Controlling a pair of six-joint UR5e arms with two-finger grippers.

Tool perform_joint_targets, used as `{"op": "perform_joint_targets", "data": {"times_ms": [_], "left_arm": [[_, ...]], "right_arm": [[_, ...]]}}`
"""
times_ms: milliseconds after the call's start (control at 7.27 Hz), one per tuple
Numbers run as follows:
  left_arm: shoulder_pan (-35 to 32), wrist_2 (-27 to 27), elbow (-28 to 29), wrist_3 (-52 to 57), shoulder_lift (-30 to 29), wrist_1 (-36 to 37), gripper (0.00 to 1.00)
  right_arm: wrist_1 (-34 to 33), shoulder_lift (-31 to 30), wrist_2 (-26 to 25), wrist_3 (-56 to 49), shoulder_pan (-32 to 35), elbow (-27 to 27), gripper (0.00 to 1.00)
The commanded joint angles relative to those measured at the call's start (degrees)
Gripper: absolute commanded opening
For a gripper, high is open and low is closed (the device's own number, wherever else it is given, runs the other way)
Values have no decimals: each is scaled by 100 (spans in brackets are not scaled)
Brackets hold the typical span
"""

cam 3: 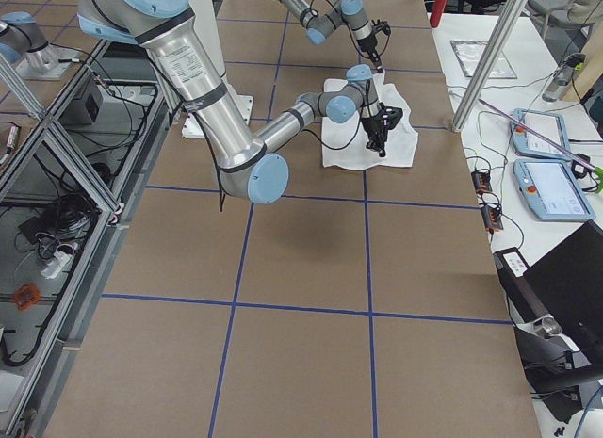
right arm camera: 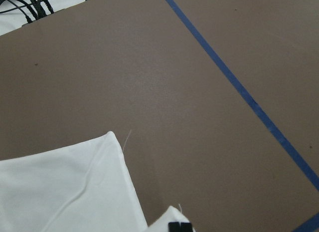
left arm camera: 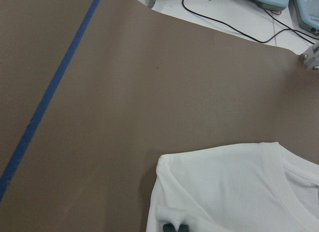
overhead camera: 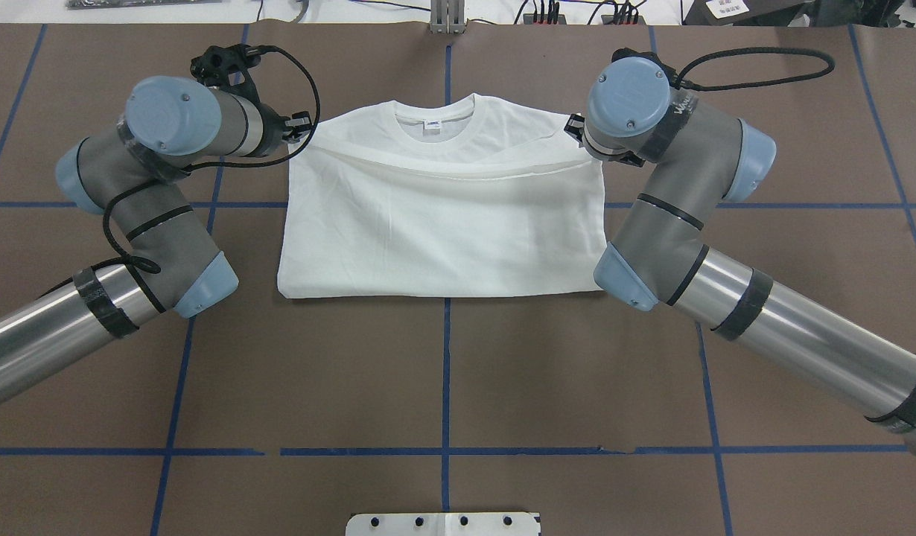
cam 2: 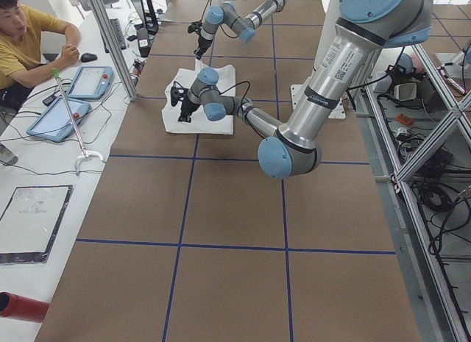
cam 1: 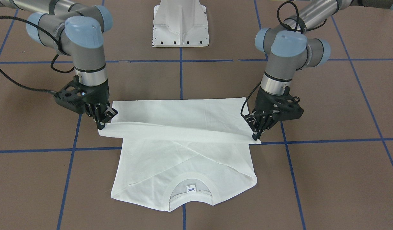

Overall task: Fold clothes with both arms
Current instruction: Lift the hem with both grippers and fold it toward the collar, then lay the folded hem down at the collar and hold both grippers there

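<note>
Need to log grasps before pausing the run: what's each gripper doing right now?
Left gripper: closed, holding the T-shirt by its lifted fold edge.
Right gripper: closed, holding the same edge's other end.

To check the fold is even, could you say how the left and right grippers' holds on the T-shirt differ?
The left gripper pinches its corner at the blue tape line; the right gripper holds its own short of it. The right gripper's corner juts well past the layer beneath; the left gripper's only slightly. Both are shut on the T-shirt.
</note>
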Motion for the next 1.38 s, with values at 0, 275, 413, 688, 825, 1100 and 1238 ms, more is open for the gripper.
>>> {"op": "perform_joint_targets", "data": {"times_ms": [0,275,413,688,825,1100,1238], "left_arm": [[-19,150,397,22,-105,-383,0],[-72,186,872,83,-360,-541,0],[-72,256,987,83,-370,-656,0],[-72,327,1223,83,-535,-674,0],[-80,327,1277,83,-563,-683,0],[-360,274,1217,101,-555,-918,0],[-466,178,1190,101,-554,-973,0]], "right_arm": [[145,430,6,-14,58,-642,0],[389,485,6,-32,111,-1004,0],[461,485,6,-32,111,-1084,0],[462,520,-3,-23,111,-1094,0],[462,555,15,-23,207,-1094,0],[462,774,330,-14,506,-1094,0],[453,792,383,-31,603,-1094,0]]}}
